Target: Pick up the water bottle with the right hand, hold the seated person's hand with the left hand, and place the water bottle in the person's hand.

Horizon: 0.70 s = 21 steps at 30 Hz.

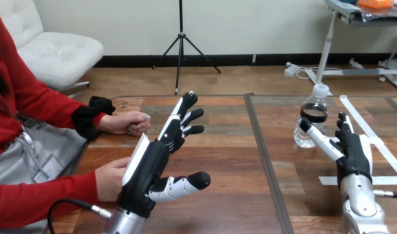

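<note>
Clear water bottle [314, 117] near right robot hand [355, 152]

The light is bright and even all over the wooden table [225, 161], and seems to come from above. The water bottle [313, 117] has small shiny spots, and the wood just left of it has a soft pale shine. Shadows are faint and soft, like the dark one under the person's far hand [125, 123], well left of the water bottle.
</note>
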Tool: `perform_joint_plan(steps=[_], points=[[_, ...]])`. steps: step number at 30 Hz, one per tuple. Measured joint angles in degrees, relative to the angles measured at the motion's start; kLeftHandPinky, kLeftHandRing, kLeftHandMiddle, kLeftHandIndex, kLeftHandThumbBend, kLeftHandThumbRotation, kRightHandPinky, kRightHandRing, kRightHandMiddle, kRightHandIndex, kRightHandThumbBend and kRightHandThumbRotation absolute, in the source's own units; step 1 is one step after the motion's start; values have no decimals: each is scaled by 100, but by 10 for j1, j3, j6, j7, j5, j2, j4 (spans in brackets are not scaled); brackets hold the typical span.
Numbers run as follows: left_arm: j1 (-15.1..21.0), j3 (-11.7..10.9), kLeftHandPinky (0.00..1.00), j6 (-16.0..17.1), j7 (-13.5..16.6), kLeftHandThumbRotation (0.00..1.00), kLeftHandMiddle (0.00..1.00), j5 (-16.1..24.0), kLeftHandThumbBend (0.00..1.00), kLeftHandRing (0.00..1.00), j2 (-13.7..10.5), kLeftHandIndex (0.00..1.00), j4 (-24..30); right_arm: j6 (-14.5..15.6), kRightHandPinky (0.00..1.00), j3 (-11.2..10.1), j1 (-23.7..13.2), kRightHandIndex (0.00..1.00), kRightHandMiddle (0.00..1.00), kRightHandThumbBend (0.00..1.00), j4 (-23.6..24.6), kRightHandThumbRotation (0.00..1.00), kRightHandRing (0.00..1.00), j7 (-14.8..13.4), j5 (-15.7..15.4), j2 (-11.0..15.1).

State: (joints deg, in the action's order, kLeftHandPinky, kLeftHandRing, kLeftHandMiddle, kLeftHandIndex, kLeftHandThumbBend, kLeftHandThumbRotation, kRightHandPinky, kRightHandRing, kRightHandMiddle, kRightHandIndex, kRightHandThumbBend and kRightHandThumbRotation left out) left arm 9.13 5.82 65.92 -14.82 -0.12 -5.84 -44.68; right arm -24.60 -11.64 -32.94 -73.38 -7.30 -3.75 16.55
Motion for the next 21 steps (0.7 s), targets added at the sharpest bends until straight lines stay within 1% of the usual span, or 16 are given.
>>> perform_joint_plan(steps=[11,15,21], points=[[0,1,81,6,-7,70,98,-14,100,91,3,98,1,22,96,6,-21,100,99,100,-10,58,96,0,-11,8],[0,1,81,8,-11,69,98,-20,100,91,4,98,1,34,94,8,-27,100,99,100,-12,58,96,1,-12,13],[0,1,81,12,-20,69,98,-28,100,91,4,99,1,42,92,10,-35,100,99,100,-13,56,95,1,-17,19]])
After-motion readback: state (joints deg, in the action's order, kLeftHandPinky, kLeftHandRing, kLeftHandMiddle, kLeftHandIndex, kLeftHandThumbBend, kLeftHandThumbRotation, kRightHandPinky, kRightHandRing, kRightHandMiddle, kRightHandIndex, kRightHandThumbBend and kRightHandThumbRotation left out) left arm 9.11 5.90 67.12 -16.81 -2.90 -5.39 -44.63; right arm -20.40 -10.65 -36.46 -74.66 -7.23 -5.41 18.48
